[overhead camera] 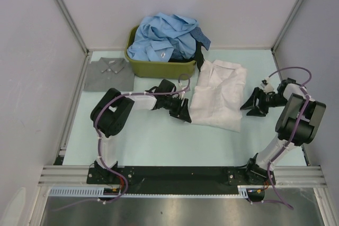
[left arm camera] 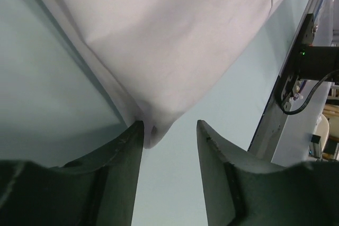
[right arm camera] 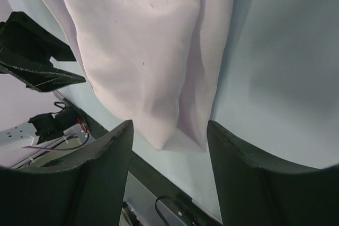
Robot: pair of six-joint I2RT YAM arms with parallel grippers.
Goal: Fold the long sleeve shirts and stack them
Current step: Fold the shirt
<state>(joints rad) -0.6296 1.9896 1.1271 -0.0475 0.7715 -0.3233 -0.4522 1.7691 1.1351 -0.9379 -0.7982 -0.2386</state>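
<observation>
The white long sleeve shirt (overhead camera: 218,93) lies folded on the table's right half. My left gripper (overhead camera: 183,110) is open at its left lower corner; in the left wrist view (left arm camera: 169,130) that corner (left arm camera: 151,130) touches the left fingertip. My right gripper (overhead camera: 253,104) is open just right of the shirt; in the right wrist view (right arm camera: 169,136) the shirt's lower right corner (right arm camera: 164,136) lies ahead of the jaws, apart from them. A folded grey shirt (overhead camera: 108,73) lies at the far left. Several light blue shirts (overhead camera: 164,38) and a dark one (overhead camera: 198,56) fill the tub.
The olive-green tub (overhead camera: 159,67) stands at the back centre against the wall. White walls and metal frame posts (overhead camera: 69,109) enclose the pale table. The black base rail (overhead camera: 175,175) runs along the near edge.
</observation>
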